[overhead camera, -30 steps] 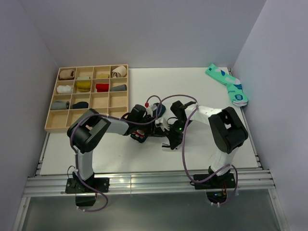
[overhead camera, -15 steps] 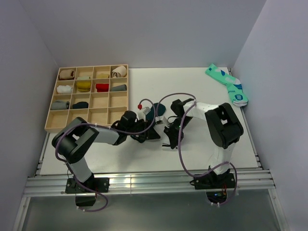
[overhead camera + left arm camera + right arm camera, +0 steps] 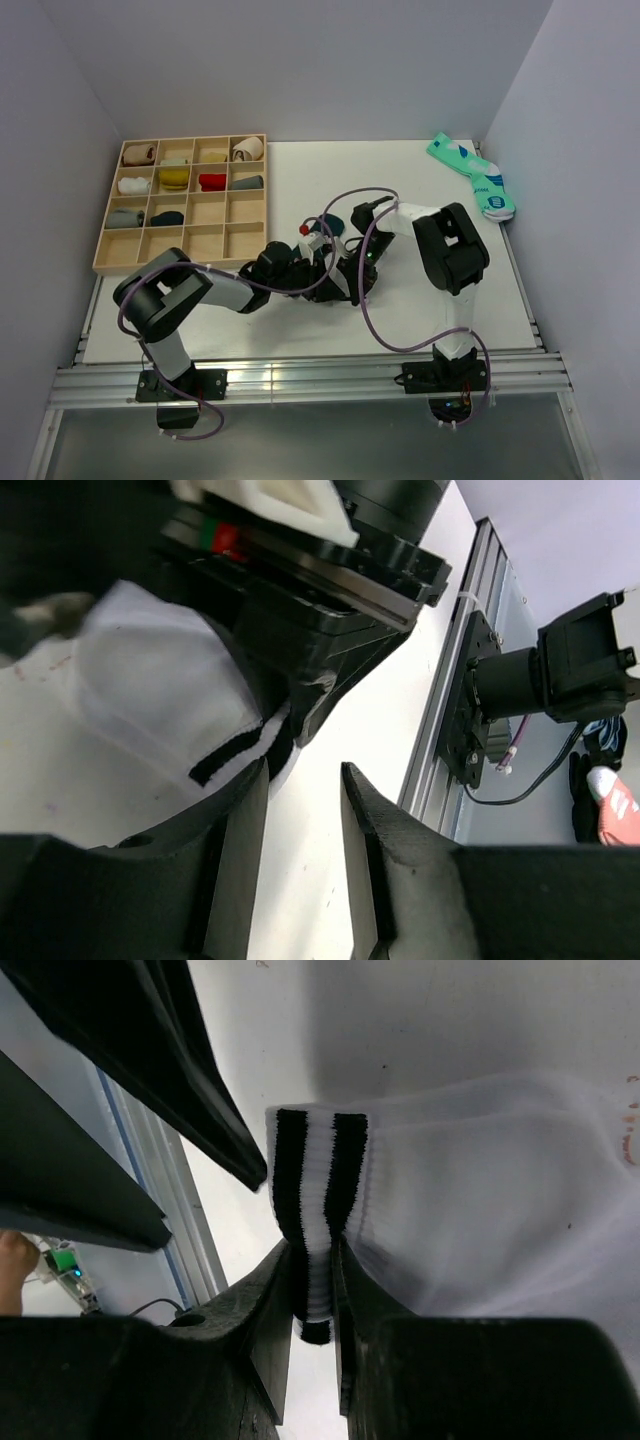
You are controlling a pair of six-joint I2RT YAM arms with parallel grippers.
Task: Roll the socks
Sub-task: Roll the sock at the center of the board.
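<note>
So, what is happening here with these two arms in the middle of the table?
The two robot arms meet over the table to roll socks. The right gripper is shut on the black-striped cuff of the white sock. The left gripper is open right beside that sock, with nothing between its fingers. The dark green sock lies just behind them. No roll seems formed yet.
</note>
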